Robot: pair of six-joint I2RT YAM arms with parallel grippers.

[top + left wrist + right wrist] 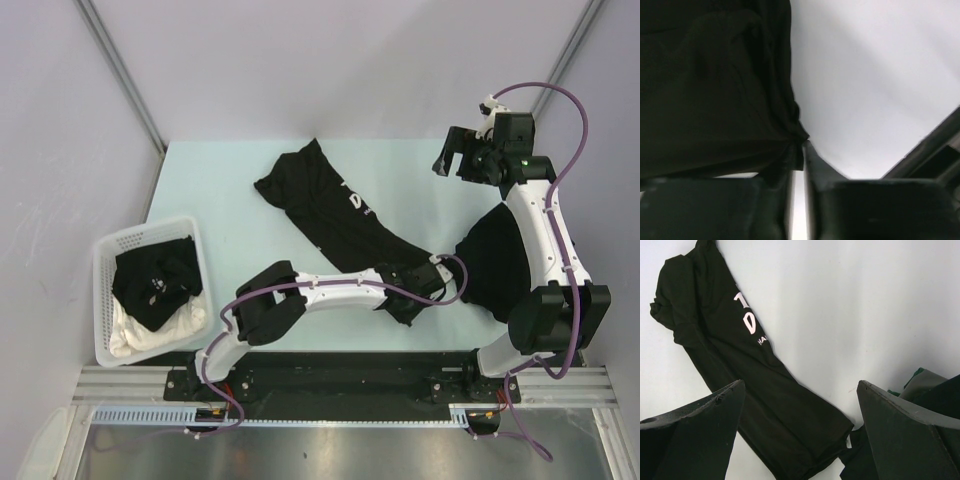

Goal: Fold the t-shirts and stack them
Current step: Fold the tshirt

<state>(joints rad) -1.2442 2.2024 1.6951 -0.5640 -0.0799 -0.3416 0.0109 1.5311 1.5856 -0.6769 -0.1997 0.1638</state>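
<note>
A white basket (103, 290) at the left edge of the surface (225, 205) holds bunched black t-shirts (155, 280). A long t-shirt (320, 205) with white lettering lies diagonally mid-surface. The left end effector (801, 155) is pinched nearly closed on its near right end. Just right of it a second t-shirt (492, 258) lies beside the right arm. The right end effector (800, 384) hovers over the far right, spread wide and holding nothing.

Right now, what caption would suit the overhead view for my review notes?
Left gripper pinches the near end of the black t-shirt; right gripper hovers open.
</note>
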